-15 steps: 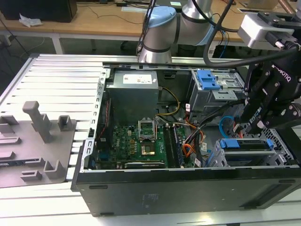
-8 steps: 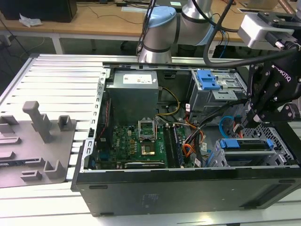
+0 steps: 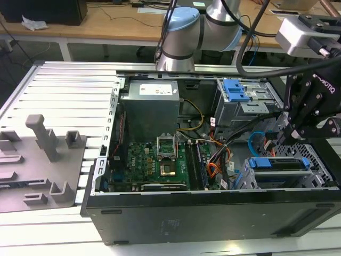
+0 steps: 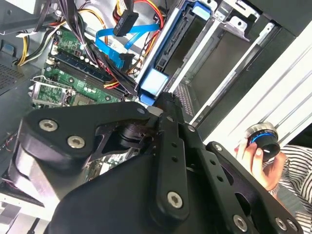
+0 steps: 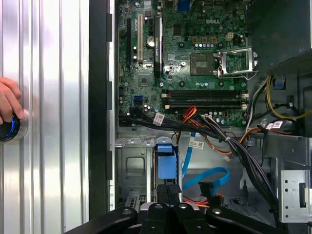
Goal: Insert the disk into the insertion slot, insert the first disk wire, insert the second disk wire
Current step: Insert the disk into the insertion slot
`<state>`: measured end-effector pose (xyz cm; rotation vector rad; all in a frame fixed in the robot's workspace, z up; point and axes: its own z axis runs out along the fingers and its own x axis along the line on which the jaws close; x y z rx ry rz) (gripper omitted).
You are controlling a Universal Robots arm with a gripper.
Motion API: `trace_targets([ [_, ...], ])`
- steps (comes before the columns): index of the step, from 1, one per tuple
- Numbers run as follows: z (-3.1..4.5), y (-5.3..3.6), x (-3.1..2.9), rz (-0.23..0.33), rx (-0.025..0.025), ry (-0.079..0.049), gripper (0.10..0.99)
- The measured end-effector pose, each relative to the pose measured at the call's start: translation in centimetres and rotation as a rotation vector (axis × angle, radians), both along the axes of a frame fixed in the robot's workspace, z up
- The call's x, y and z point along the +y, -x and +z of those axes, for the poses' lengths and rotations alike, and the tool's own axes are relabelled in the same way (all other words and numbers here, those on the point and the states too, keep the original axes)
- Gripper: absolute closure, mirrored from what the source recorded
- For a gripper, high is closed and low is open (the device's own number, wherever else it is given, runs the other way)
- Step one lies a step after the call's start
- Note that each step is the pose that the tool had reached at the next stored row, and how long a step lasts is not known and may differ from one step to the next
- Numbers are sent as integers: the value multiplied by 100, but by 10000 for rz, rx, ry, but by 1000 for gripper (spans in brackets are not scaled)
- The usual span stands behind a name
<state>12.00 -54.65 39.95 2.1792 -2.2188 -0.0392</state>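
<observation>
The gripper [image 5: 171,191] is cut off at the edge of the first wrist view. In the exterior view, the disk [image 3: 282,164] lies mostly hidden inside the insertion slot [image 3: 315,176]. A hand [image 5: 7,105] is cropped at the view's edge.

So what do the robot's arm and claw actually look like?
The arm is silver-grey tubing with pale blue joint caps, and black cables drape off it. The claw is matte black, built of jointed bars with silver bolts, and carries white lettering.
</observation>
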Motion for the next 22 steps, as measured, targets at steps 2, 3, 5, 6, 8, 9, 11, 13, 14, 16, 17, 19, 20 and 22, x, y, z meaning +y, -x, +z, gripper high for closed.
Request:
trace_targets([
  [2,-36,-3,0,2,0,-1,980],
  [3,-66,-3,0,2,0,-2,980],
  [5,-110,-3,0,2,0,-1,980],
  [6,-124,-3,0,2,0,-1,980],
  [8,-161,-3,0,2,0,0,980],
  [9,-185,-3,0,2,0,0,980],
  [11,-226,-3,0,2,0,-1,980],
  [13,-260,-3,0,2,0,-1,980],
  [14,-270,-3,0,2,0,2,980],
  [16,-273,-4,0,1,0,0,980],
  [17,-273,-5,0,1,0,0,980],
  [19,-273,-6,0,1,0,0,980],
  [20,-273,-6,0,1,0,0,980],
  [22,-273,-6,0,1,0,-1,980],
])
